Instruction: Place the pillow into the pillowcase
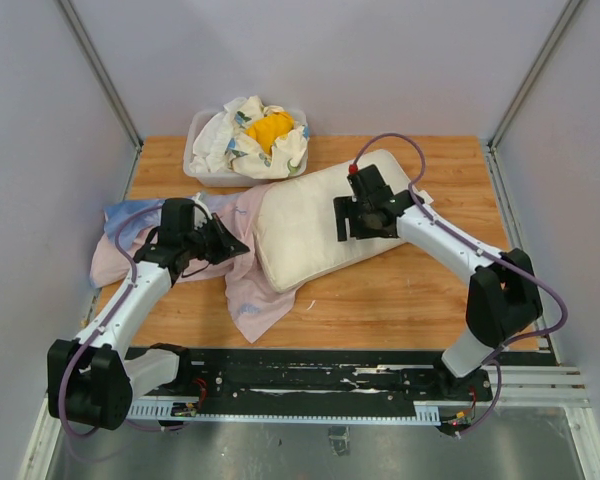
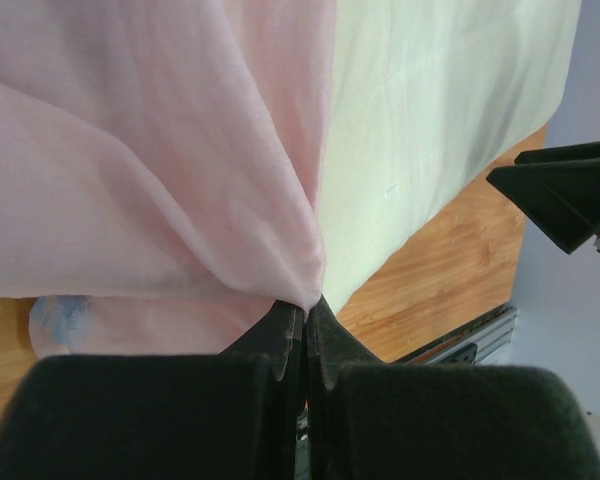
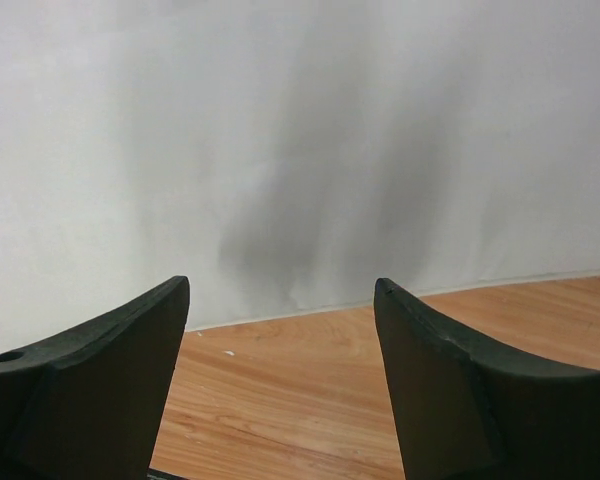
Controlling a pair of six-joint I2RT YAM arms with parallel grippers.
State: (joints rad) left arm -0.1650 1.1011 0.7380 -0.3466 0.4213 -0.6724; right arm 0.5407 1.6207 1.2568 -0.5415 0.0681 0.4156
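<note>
The cream-white pillow [image 1: 310, 225] lies slanted across the middle of the wooden table. To its left, the pillowcase [image 1: 245, 270] is spread out pink side up, with a blue edge at the far left. My left gripper [image 1: 242, 243] is shut on a fold of the pink pillowcase [image 2: 150, 150] right beside the pillow's edge [image 2: 430, 130]; the cloth rises from the closed tips [image 2: 306, 305]. My right gripper [image 1: 345, 218] hovers over the pillow's middle, open and holding nothing. In the right wrist view its tips [image 3: 282, 283] frame bare wood and a pale surface carrying their shadow.
A white bin [image 1: 202, 170] with floral cloths and a yellow cloth [image 1: 270, 128] stands at the back left, just behind the pillow. Grey walls close in the left, right and back. A metal rail [image 1: 310, 385] runs along the near edge.
</note>
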